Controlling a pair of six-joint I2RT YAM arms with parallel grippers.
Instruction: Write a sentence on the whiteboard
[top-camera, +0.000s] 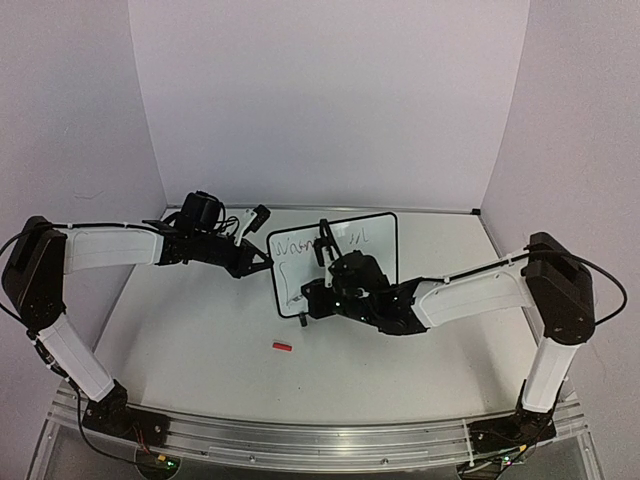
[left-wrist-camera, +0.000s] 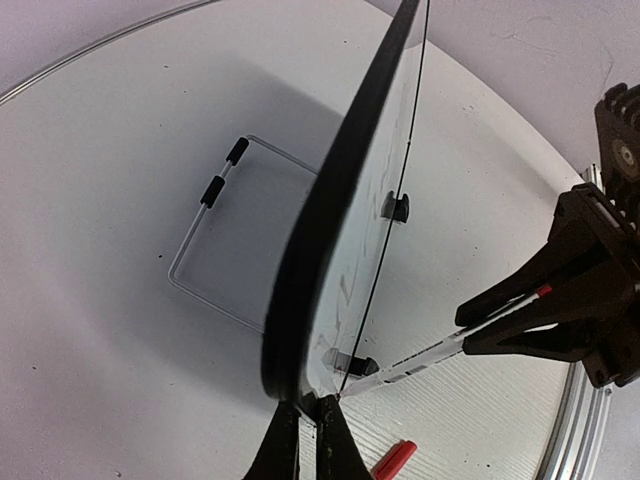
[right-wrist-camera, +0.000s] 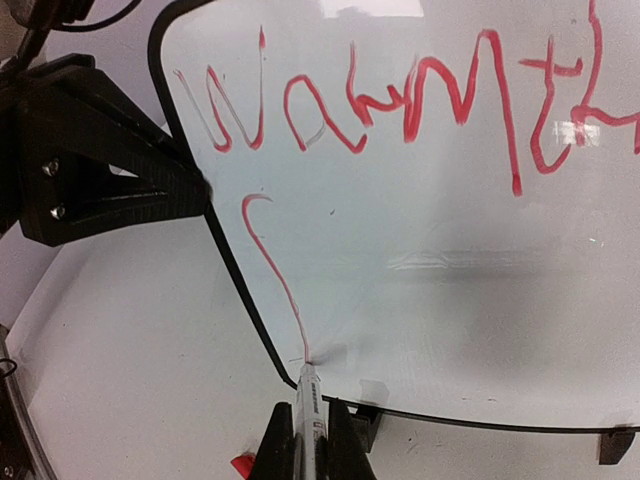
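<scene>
The whiteboard (top-camera: 350, 262) stands upright at mid-table. The sentence (right-wrist-camera: 400, 100) is in red: an upper line reading "Warmth", and below it one long hooked stroke (right-wrist-camera: 272, 265). My left gripper (top-camera: 262, 256) is shut on the board's left edge; in the left wrist view its jaws (left-wrist-camera: 308, 405) pinch the black frame (left-wrist-camera: 320, 230) seen edgewise. My right gripper (right-wrist-camera: 310, 412) is shut on a white marker (right-wrist-camera: 310, 395), whose tip touches the board at the stroke's lower end. The marker (left-wrist-camera: 440, 352) and the right gripper (left-wrist-camera: 500, 318) also show in the left wrist view.
A red marker cap (top-camera: 282, 347) lies on the table in front of the board, and shows in the left wrist view (left-wrist-camera: 395, 460). Two black clip feet (right-wrist-camera: 365, 418) sit under the board's lower edge. A wire stand (left-wrist-camera: 215, 230) lies behind the board. Walls enclose the table.
</scene>
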